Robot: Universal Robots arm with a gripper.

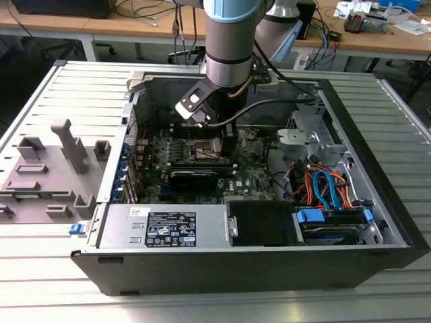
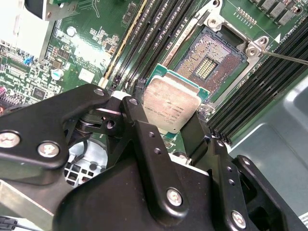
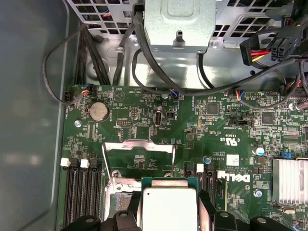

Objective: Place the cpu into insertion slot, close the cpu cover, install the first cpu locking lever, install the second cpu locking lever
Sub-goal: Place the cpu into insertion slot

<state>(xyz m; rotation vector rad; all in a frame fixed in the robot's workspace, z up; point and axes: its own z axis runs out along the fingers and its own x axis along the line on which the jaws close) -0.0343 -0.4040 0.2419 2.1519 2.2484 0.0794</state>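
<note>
My gripper (image 2: 166, 118) is shut on the cpu (image 2: 171, 102), a small square chip with a silvery top, its black fingers (image 2: 137, 125) pressing on two opposite edges. The chip hangs a little above the board, beside the insertion slot (image 2: 211, 60), which lies bare with its contact field showing. In the first wrist view the cpu (image 3: 168, 209) sits between the fingers, and the cpu cover (image 3: 139, 147) stands raised just beyond it. A thin locking lever (image 2: 284, 57) sticks out past the socket. In the exterior view the arm reaches down into the open computer case, with the gripper (image 1: 214, 142) over the motherboard.
Long black memory slots (image 2: 163, 33) flank the socket on both sides. A finned heatsink (image 3: 288, 180) and a coin battery (image 3: 98, 111) sit on the board. Black cables (image 3: 144, 72) and a metal bracket (image 3: 179, 24) hang beyond it. The power supply (image 1: 165, 227) and drive bay cables (image 1: 323, 192) line the case's near side.
</note>
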